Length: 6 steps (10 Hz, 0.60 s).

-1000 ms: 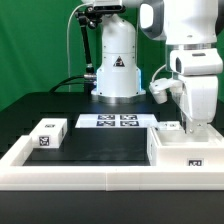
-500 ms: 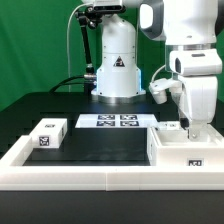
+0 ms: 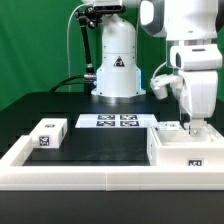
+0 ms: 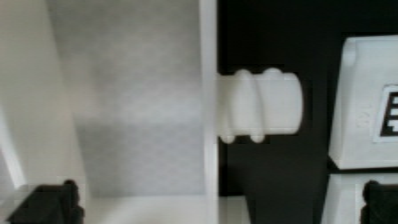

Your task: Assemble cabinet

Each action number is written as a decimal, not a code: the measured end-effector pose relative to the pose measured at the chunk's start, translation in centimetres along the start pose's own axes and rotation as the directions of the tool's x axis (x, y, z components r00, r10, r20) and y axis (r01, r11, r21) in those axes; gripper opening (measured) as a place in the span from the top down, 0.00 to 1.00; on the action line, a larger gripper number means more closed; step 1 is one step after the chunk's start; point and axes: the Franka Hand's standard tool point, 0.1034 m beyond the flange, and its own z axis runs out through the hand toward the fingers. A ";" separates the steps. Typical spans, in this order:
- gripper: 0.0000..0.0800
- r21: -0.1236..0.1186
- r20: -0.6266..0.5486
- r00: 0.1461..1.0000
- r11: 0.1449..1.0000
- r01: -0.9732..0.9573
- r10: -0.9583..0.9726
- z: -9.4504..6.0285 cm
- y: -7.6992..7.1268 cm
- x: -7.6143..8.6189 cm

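**A:** Where's the claw (image 3: 192,127)?

**B:** Low on the exterior view's right, its tips at the top edge of the body (image 3: 176,150).

**A:** Pinching anything?

**B:** No. In the wrist view the black fingertips (image 4: 50,200) are spread wide, at opposite edges of the picture. White wall lies between them, and nothing is pinched.

**A:** And the body itself?

**B:** It sits on the tabletop (image 3: 100,146), in the corner of the frame (image 3: 90,178) on that same right side, with a tag facing the camera. A ribbed knob (image 4: 263,105) juts from its wall, and a tagged piece (image 4: 370,110) lies just beyond the knob.

**A:** Any other parts?

**B:** One block (image 3: 48,134) on the exterior view's left, well apart from the body, with tags on its top and front. The marker board (image 3: 118,121) lies between the two, nearer the robot's base.
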 end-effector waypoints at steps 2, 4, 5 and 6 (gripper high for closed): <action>0.00 -0.013 0.005 1.000 1.000 -0.015 0.015 -1.6 -0.5 0.4; 0.00 -0.023 0.005 0.999 0.998 -0.054 0.054 -3.4 -2.4 1.4; 0.00 -0.016 0.007 0.998 0.998 -0.068 0.068 -3.4 -3.1 1.7; 0.00 -0.015 0.007 0.998 0.998 -0.067 0.067 -3.3 -3.0 1.5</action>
